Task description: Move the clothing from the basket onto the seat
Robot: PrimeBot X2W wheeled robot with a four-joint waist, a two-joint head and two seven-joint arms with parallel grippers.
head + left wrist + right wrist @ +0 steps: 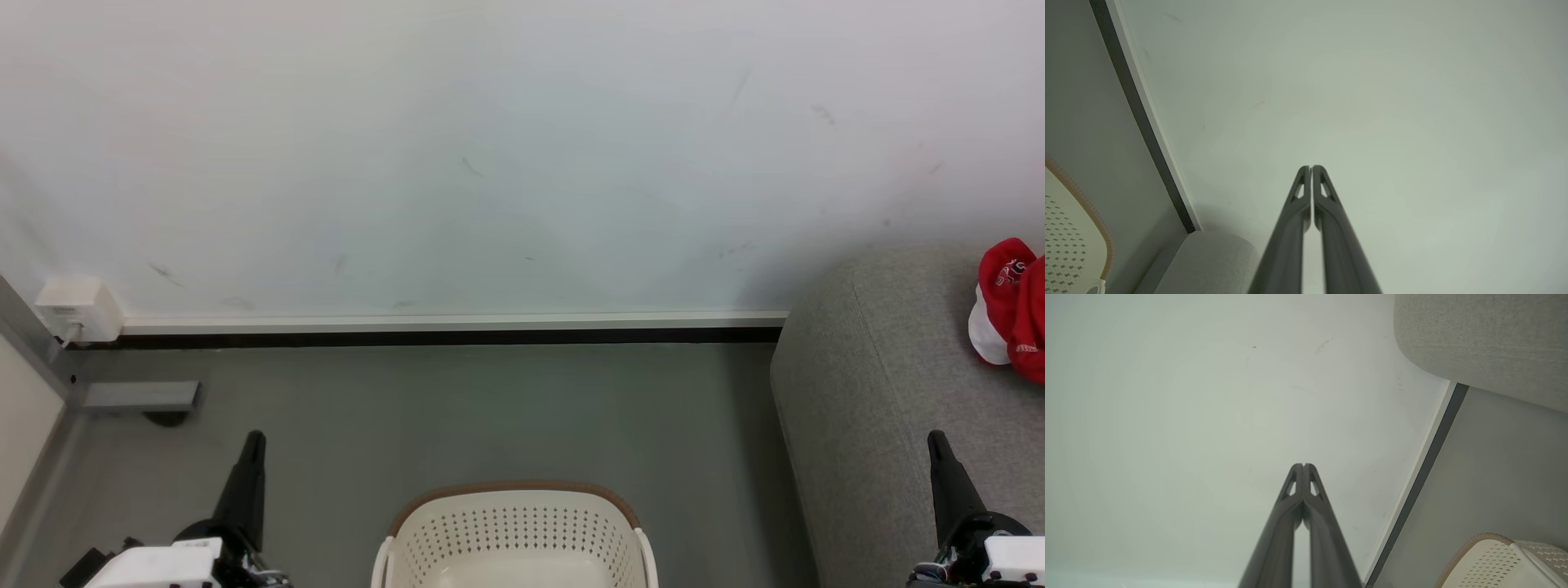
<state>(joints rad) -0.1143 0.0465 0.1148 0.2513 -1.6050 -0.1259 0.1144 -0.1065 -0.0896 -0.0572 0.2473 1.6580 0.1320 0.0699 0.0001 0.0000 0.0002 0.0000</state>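
On the far right, the clothing (1011, 310) is seen lying on the seat (882, 392) — red with a white patch. At the near middle, the basket (514, 527) is set on the floor (457, 408). Left gripper (255, 441) and right gripper (936, 441) are both held fully closed — nothing is gripped.

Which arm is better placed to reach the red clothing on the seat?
Right, probably: the right gripper is on the seat's side, nearer the clothing; the left gripper is across the basket.
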